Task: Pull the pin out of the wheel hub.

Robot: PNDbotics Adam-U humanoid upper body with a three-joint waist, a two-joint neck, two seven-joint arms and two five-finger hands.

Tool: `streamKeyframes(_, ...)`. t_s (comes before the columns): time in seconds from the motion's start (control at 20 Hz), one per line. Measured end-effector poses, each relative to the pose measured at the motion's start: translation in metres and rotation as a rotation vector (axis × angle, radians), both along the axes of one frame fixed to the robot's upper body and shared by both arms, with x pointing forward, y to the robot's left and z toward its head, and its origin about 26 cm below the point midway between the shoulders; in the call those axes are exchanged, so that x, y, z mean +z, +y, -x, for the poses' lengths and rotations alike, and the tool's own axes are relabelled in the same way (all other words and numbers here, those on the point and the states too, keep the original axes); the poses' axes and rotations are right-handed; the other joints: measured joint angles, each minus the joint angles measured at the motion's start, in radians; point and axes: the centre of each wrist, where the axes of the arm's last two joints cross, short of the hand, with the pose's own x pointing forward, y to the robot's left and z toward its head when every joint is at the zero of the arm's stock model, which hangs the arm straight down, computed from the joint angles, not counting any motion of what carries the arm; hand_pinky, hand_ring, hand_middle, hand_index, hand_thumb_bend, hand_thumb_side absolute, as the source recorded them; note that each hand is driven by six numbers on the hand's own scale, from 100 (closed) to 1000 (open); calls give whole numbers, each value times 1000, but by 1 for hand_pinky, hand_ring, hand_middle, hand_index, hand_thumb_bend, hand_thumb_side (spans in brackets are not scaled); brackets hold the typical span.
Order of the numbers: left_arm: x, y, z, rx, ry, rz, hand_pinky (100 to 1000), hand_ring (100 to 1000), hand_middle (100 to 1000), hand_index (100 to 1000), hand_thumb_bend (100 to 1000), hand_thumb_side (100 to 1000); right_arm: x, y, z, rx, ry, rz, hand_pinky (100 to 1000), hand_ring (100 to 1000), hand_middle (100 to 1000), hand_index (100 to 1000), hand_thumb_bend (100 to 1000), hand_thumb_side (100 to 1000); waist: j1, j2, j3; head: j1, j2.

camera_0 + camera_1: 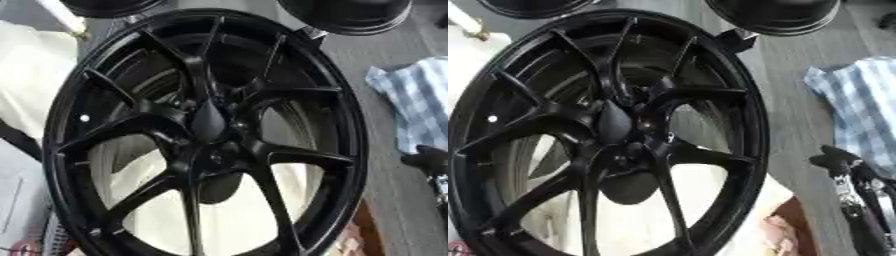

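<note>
Right eye view is showing a large glossy black multi-spoke wheel hub (605,135) filling most of the frame, standing tilted. The pin is not making itself out among the dark spokes. The robot's right hand (839,161) is showing at the lower right edge, apart from the rim; its finger state cannot be told. A blue-and-white checked cloth (859,107) is lying beside.

No readable text, labels or numbers anywhere.

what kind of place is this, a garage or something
Probably a wheel workshop or test bench: a large black multi-spoke alloy wheel fills the view, with two more black wheel rims behind, and a blue checked cloth lying beside it.
</note>
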Motion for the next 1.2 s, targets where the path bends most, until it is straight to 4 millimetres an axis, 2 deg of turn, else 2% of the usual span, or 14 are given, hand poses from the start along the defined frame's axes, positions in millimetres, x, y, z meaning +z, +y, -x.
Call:
streamKeyframes(0.2, -29, 31, -8, 173, 16, 57, 740, 677, 542, 435, 100, 255, 0, -1, 0, -4, -10, -9, 1000, 780, 654, 793, 100, 661, -10, -6, 10, -7, -1)
streamKeyframes(0.35, -59, 47, -13, 295, 15, 70, 739, 681, 548, 444, 100, 250, -1, -1, 1, -12, -12, -21, 1000, 780, 654, 793, 100, 658, -17, -6, 14, -10, -1)
streamKeyframes(0.45, -81, 53, -15, 354, 26, 70, 752, 703, 575, 523, 100, 251, -1, 0, 0, -11, -14, -30, 1000, 780, 653, 793, 100, 662, -19, -6, 14, -10, -1)
streamKeyframes(0.55, -99, 58, -15, 404, 30, 55, 791, 763, 664, 713, 100, 248, -1, 0, 0, -10, -14, -34, 1000, 780, 653, 793, 100, 662, -22, -6, 13, -9, -1)
streamKeyframes(0.6, -109, 59, -15, 420, 37, 45, 805, 782, 699, 775, 100, 362, -1, 0, 0, -10, -14, -35, 1000, 780, 654, 793, 100, 661, -24, -6, 13, -8, -1)
streamKeyframes(0.65, -119, 59, -15, 430, 51, 36, 847, 831, 783, 878, 100, 676, -1, 0, 0, -9, -14, -36, 1000, 780, 653, 793, 100, 660, -26, -6, 12, -7, -1)
streamKeyframes(0.7, -127, 59, -15, 432, 67, 30, 858, 846, 807, 902, 100, 817, -1, 0, 0, -8, -14, -38, 1000, 780, 653, 793, 100, 659, -28, -6, 11, -6, -1)
streamKeyframes(0.75, -133, 59, -15, 429, 81, 24, 869, 862, 827, 931, 213, 1000, -1, 0, 0, -8, -14, -39, 1000, 780, 653, 793, 100, 659, -29, -6, 10, -6, -1)
streamKeyframes(0.85, -141, 59, -14, 427, 96, 5, 872, 864, 830, 936, 268, 1000, -1, 0, 0, -8, -15, -40, 1000, 781, 654, 793, 100, 658, -30, -6, 10, -6, -1)
streamKeyframes(1.1, -147, 58, -14, 434, 98, -30, 845, 844, 807, 909, 108, 1000, -2, 1, 0, -9, -17, -49, 1000, 781, 654, 794, 100, 667, -30, -10, 9, -6, -1)
streamKeyframes(1.15, -146, 58, -13, 434, 93, -27, 833, 833, 794, 889, 100, 1000, -2, 1, 0, -10, -17, -49, 1000, 781, 654, 794, 100, 668, -30, -11, 9, -6, -1)
streamKeyframes(1.2, -144, 57, -13, 433, 86, -19, 818, 819, 777, 866, 100, 959, -2, 1, 0, -10, -17, -50, 1000, 781, 654, 794, 100, 670, -30, -12, 9, -6, -1)
